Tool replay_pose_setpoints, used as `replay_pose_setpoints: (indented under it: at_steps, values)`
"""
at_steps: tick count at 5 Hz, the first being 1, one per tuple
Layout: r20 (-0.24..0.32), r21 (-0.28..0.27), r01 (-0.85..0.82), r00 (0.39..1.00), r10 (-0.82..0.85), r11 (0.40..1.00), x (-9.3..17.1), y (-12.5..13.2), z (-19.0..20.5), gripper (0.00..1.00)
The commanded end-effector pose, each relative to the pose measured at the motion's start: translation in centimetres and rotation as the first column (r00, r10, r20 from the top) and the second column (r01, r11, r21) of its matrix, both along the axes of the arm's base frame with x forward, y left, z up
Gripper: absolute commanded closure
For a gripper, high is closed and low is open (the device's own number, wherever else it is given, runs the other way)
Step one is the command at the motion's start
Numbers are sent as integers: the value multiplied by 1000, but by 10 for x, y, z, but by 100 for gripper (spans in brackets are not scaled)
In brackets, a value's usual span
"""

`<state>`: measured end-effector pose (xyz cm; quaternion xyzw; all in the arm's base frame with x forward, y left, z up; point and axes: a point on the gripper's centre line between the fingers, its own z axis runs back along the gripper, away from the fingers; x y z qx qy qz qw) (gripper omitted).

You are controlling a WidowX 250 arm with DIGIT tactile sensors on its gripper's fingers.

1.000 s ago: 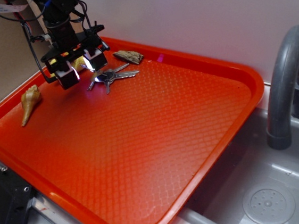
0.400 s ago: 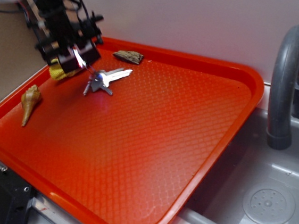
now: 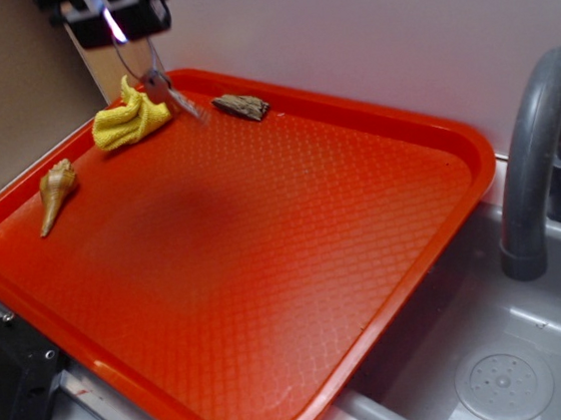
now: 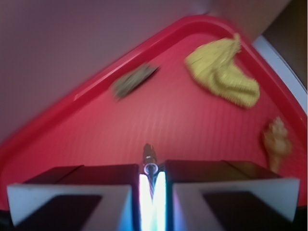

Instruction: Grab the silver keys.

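The silver keys (image 3: 168,89) hang in the air above the back left corner of the red tray (image 3: 267,272), dangling from my gripper (image 3: 119,24) at the top edge of the exterior view. In the wrist view my gripper (image 4: 152,185) is shut on the keys (image 4: 148,155); only the ring and a dark key tip stick out past the two pads, which are pressed almost together. The tray floor lies well below the keys.
A yellow cloth (image 3: 129,121) lies in the tray's back left corner, a brown bark-like chip (image 3: 240,105) by the back rim, a tan spiral seashell (image 3: 56,191) at the left. A grey tap (image 3: 541,158) and sink (image 3: 504,377) are on the right.
My gripper closed on the keys, which lay flat on the tray, and rose with them towards the top of the view. The yellow cloth behind it is now uncovered.
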<state>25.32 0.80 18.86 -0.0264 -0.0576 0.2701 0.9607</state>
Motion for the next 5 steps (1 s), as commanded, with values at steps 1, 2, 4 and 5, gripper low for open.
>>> replay_pose_setpoints:
  at_steps: [1, 2, 4, 5]
  values:
    - [47, -18, 500, 865, -499, 866, -64, -39, 72, 100]
    - [42, -2, 699, 714, -698, 715, -70, -29, 73, 100]
    - [40, -9, 784, 621, -783, 621, -64, -18, 64, 100]
    - [52, -19, 780, 625, -779, 625, -67, -19, 60, 100]
